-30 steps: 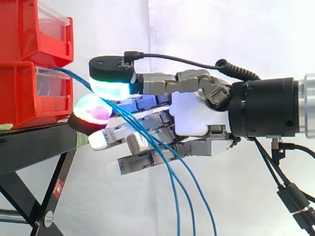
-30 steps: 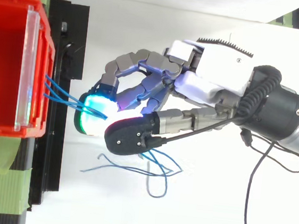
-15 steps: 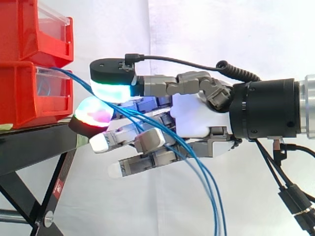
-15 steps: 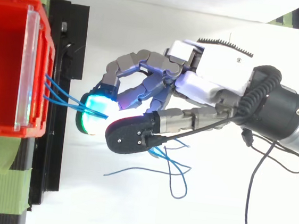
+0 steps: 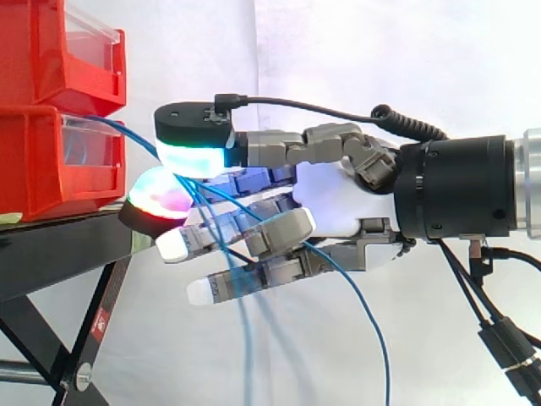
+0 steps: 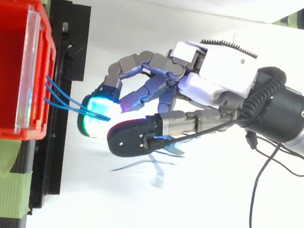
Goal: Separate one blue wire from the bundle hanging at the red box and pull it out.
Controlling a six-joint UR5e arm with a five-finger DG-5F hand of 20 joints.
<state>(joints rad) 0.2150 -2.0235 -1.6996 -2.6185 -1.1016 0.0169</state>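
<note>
1. Side view: your hand is closed, pinching the blue wires between its glowing pads just beside the red box. The wires trail down below the hand.
2. Top view: the wires leave the red box's front and reach the cyan pad.

2 bins stand stacked on the stand, the upper bin on the lower bin, their fronts near the stand's right edge. Wires leave the lower bin's front and run right into the hand, pinched between the thumb above and a fingertip below, then hang down. The hand is right of the bins, apart from them.
</note>
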